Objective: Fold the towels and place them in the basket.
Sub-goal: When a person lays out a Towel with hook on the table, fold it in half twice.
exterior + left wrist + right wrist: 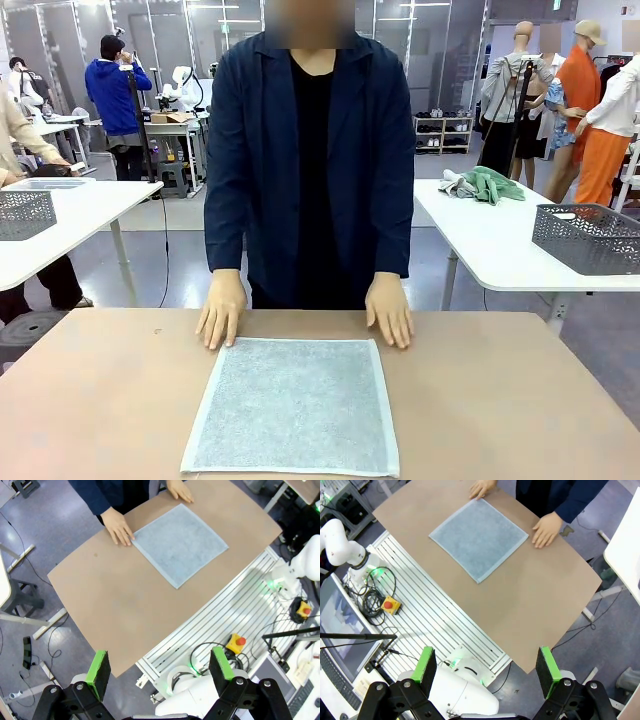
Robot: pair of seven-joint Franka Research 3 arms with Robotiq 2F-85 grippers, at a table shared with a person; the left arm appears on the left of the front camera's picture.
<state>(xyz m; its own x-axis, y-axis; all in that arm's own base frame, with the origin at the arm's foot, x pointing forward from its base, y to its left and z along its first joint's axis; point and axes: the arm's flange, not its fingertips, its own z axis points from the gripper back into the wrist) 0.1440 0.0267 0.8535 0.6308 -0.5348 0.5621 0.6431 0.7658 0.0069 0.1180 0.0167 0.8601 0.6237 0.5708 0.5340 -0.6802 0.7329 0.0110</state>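
— Towel [292,405]: where?
— Flat, centred on the surface [100,400]; near-square, sides parallel to its edges, long axis unclear.
— Room?
— Bare surface either side. Person's hand [221,312] at one far corner, other hand [389,312] at the other. Left claw [159,667], right claw [486,667]: fingers apart, empty, high above.

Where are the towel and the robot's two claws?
towel [295,405], front view, middle of its flat surface.
left claw [159,653], left wrist view, midway between its green fingertips.
right claw [485,650], right wrist view, midway between its green fingertips.
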